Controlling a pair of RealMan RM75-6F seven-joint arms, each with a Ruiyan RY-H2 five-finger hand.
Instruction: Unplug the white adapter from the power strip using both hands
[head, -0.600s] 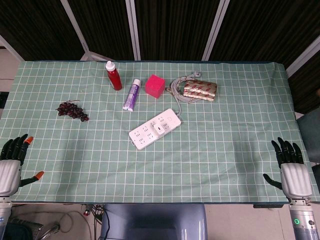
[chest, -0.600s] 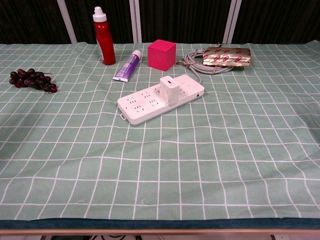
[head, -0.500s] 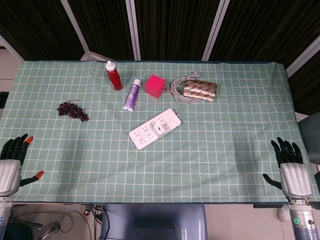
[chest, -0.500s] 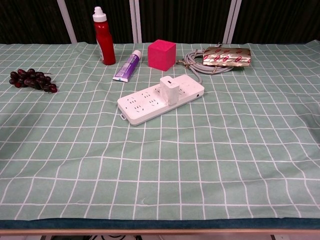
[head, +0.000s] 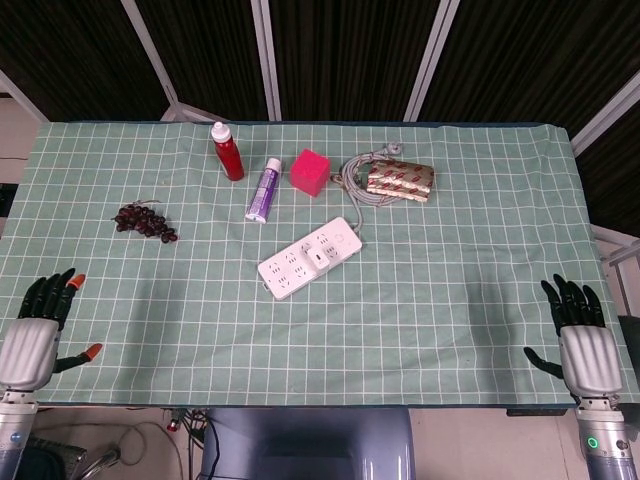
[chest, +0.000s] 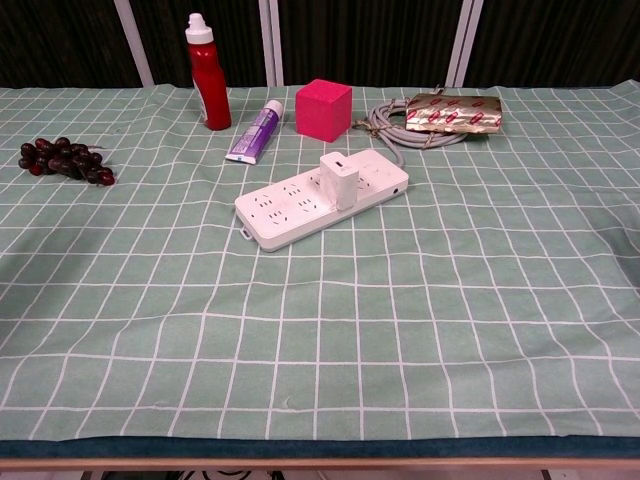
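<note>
A white power strip (head: 309, 258) (chest: 318, 197) lies slantwise at the middle of the green checked tablecloth. A white adapter (head: 319, 257) (chest: 338, 181) stands plugged into it, upright. My left hand (head: 38, 330) hovers at the near left corner of the table, fingers spread, holding nothing. My right hand (head: 577, 335) is at the near right corner, fingers spread and empty too. Both hands are far from the strip and show only in the head view.
Behind the strip stand a red bottle (head: 227, 151), a purple-white tube (head: 265, 189) and a pink cube (head: 310, 172). A coiled grey cable (head: 362, 184) and a shiny wrapped packet (head: 400, 180) lie at the back right. Dark grapes (head: 144, 221) sit at the left.
My left hand has shifted slightly right and inward over the table's near left corner. The right hand has barely moved. The strip and adapter are unmoved.
</note>
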